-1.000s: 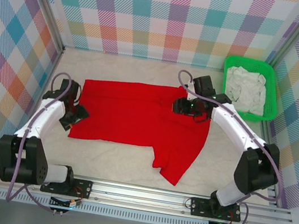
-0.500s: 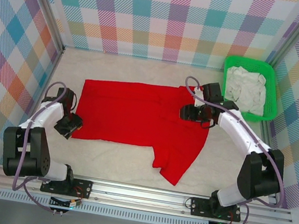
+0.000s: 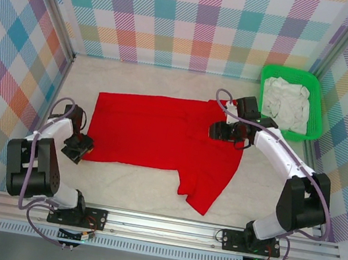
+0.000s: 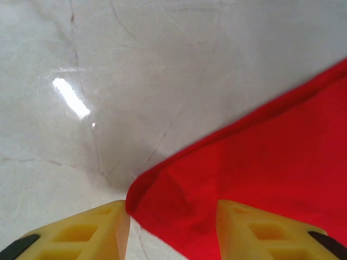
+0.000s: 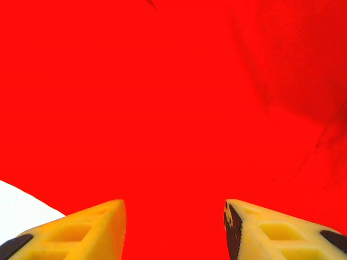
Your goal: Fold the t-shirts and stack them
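White marbled table (image 3: pixel 150 189) carries a red t-shirt (image 3: pixel 154 130). Left gripper (image 4: pixel 172 219) stands spread around its corner; right gripper (image 5: pixel 174 216) is also spread, well above the cloth.

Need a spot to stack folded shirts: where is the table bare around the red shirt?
Bare table runs in a strip between the t-shirt and the back wall, and another between its near edge and the front rail, left of the sleeve. Crowded: far right, with the green basket and right gripper; the left gripper sits at the shirt's near-left corner.
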Tool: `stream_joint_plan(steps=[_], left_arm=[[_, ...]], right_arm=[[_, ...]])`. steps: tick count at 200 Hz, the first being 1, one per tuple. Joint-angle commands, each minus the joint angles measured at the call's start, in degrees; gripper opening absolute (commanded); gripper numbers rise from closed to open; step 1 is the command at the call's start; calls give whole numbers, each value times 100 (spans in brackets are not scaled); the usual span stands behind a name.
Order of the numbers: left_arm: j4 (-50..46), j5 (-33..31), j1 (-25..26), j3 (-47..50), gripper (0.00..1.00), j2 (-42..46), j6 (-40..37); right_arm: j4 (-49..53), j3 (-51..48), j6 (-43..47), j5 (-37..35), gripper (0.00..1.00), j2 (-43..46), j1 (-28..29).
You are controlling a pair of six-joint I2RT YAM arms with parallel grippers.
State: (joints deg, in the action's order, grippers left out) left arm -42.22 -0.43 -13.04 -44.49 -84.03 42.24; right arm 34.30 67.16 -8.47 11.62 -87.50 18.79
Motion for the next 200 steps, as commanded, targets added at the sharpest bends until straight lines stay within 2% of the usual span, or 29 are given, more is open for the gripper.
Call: stream_joint_plan(steps=[1, 29, 68, 106, 139, 182, 200], left_arm=[[305, 125, -95, 46, 41, -316, -2], [487, 87, -144, -168, 28, -774, -111], [721, 252, -159, -282, 0, -1036, -247], [833, 287, -164, -149, 0, -794, -385], [879, 301, -162, -39, 0, -526, -520], [1041, 403, -157, 82, 0, -256, -673], [1100, 455, -158, 113, 0, -187, -759]], right_arm=[[25, 7, 81, 95, 50, 150, -24], [99, 70, 206, 151, 49, 272, -25], [-203, -128, 547, 295, 50, 923, -15], [-382, -317, 1356, 653, 49, 1376, 10], [73, -228, 2851, 777, 49, 1319, 82], [1490, -431, 5067, 179, 51, 1505, 781], [1921, -718, 5693, -172, 54, 1632, 1378]])
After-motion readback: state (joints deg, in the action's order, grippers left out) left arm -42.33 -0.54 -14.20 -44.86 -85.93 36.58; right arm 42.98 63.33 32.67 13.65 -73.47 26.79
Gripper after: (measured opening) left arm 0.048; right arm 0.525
